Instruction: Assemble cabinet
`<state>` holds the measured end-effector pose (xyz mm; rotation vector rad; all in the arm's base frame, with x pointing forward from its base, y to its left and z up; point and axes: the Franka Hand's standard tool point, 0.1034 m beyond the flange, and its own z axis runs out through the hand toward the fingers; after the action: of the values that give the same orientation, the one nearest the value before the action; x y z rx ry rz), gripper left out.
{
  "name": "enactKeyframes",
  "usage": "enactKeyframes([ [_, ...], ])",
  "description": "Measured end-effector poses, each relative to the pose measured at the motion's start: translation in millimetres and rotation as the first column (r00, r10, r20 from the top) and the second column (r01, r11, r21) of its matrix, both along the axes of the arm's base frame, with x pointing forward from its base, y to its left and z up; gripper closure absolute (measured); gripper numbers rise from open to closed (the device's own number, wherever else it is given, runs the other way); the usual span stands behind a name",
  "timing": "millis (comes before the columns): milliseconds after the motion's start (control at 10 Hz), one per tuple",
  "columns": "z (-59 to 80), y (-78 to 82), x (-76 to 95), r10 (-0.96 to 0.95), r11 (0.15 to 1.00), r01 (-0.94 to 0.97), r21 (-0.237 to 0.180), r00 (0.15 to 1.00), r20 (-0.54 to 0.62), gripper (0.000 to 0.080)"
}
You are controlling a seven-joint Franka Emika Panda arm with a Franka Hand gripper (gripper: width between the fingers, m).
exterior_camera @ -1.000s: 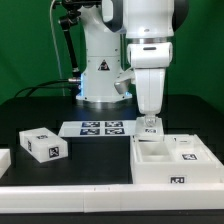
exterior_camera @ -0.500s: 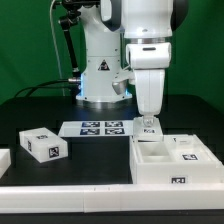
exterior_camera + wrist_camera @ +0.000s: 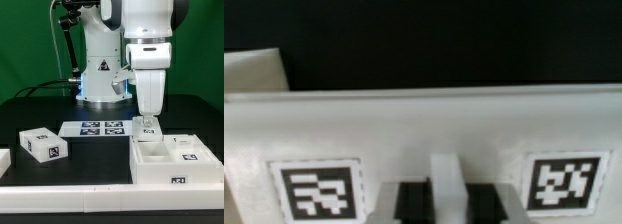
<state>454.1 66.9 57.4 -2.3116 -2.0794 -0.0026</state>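
The cabinet (image 3: pixel 172 160) is a large white open shell with inner compartments and tags, lying at the exterior view's right. My gripper (image 3: pixel 150 127) points straight down near its far left rim. In the wrist view a separate white door panel fills the lower part of the picture, with a tag on each side. My gripper (image 3: pixel 450 203) shows two dark fingers (image 3: pixel 411 205) standing close on either side of the door panel's thin white handle, shut on it.
A small white tagged block (image 3: pixel 42 145) lies at the exterior view's left. The marker board (image 3: pixel 100 128) lies behind it near the robot base. Another white part (image 3: pixel 4 160) pokes in at the far left edge. A white ledge (image 3: pixel 70 198) runs along the front.
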Motion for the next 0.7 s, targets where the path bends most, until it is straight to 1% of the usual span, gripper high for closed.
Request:
enactKeyframes([
  [400, -0.9, 3.6, -0.7, -0.006, 1.0, 0.006, 0.014, 1.0, 0.031, 0.0731],
  [700, 0.9, 3.1, -0.6, -0.003, 1.0, 0.002, 0.013, 1.0, 0.031, 0.0731],
])
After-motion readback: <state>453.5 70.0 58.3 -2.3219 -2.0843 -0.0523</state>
